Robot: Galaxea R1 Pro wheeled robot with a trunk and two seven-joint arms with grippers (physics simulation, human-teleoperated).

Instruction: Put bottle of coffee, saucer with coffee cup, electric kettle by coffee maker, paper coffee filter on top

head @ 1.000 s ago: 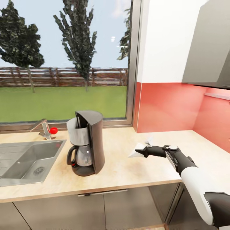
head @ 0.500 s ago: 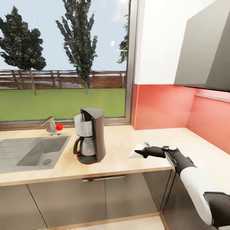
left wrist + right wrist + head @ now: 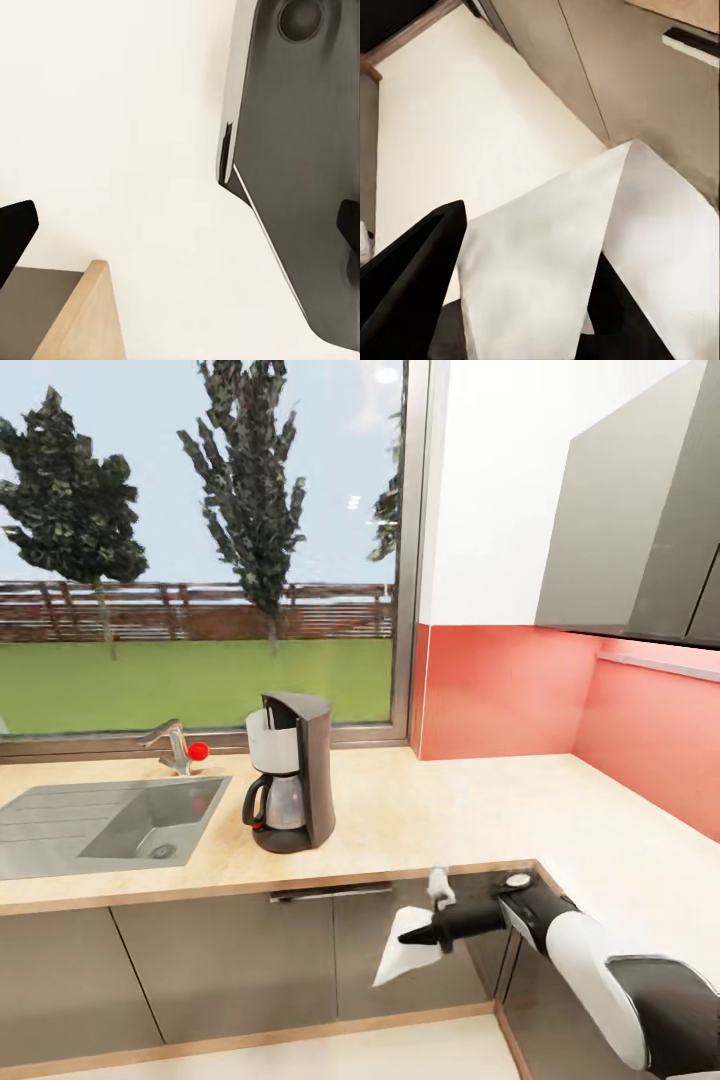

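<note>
From the head camera, the coffee maker (image 3: 291, 772) is standing upright on the light wood surface (image 3: 430, 815), just beside the grey inset sink (image 3: 110, 822) and in front of the big window (image 3: 200, 540). A tap (image 3: 176, 745) with a red knob is sitting behind the sink. The right hand (image 3: 428, 938) is reaching out in front of the glossy grey cabinets (image 3: 230, 960), below the edge of the surface and well apart from the coffee maker. Its fingers are pinching closed on the paper coffee filter (image 3: 402, 957), which is hanging down as a white cone toward the pale floor (image 3: 300, 1055). A red backsplash (image 3: 520, 690) is running along the wall under the grey wall cupboards (image 3: 630, 520).

In the left wrist camera, two dark fingertips (image 3: 15, 236) of the left hand (image 3: 180, 232) are showing at opposite edges of the picture, standing far apart with nothing between them. Beyond them the pale floor (image 3: 112, 112), a dark grey panel (image 3: 300, 165) and a strip of light wood (image 3: 82, 315) are showing.

In the right wrist camera, the paper coffee filter (image 3: 547, 262) is spreading wide as a white folded sheet, clamped between the black fingers (image 3: 412, 262) of the right hand (image 3: 521, 285). Past it the cream floor (image 3: 457, 112) and grey cabinet fronts (image 3: 607, 67) with a dark handle (image 3: 690, 45) are lying in sight.
</note>
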